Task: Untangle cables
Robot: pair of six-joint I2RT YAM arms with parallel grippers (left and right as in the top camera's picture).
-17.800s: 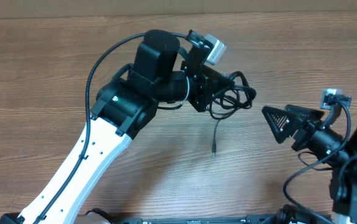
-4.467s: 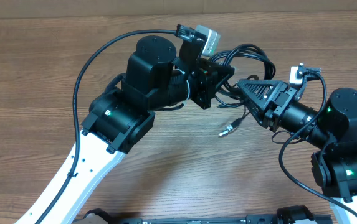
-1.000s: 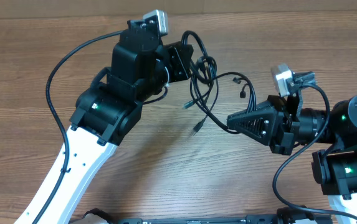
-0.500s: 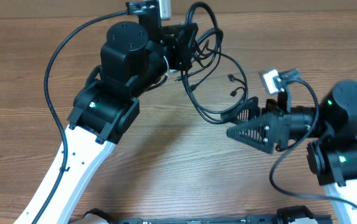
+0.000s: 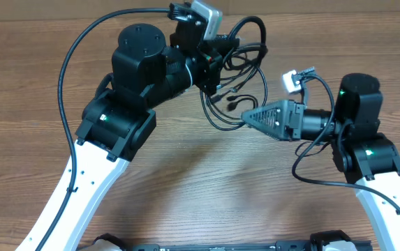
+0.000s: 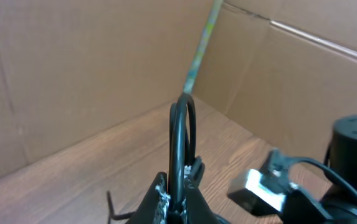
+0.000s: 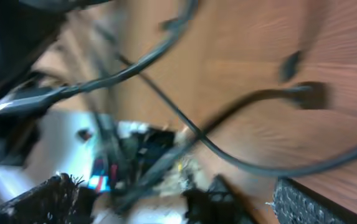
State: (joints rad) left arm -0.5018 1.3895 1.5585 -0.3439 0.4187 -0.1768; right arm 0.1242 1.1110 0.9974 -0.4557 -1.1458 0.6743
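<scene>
Overhead: my left claw (image 5: 216,61) clamped on cables (image 5: 248,50). Bundle's long axis runs far-to-near, bottom loop pointing at my right claw (image 5: 247,118), whose fingers are spread.

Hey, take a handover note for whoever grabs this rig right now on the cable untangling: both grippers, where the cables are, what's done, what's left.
Left gripper: shut on the cable bundle, holding it up off the table near the far side.
Right gripper: looks open in its blurred wrist view, with its tip at the bundle's lowest loop. No grip that I can confirm.
Done: bundle lifted; plug ends hang free.
Left: loops are crossed and strands not yet separated. Likely next: pinch one strand with the right and draw it out.
</scene>
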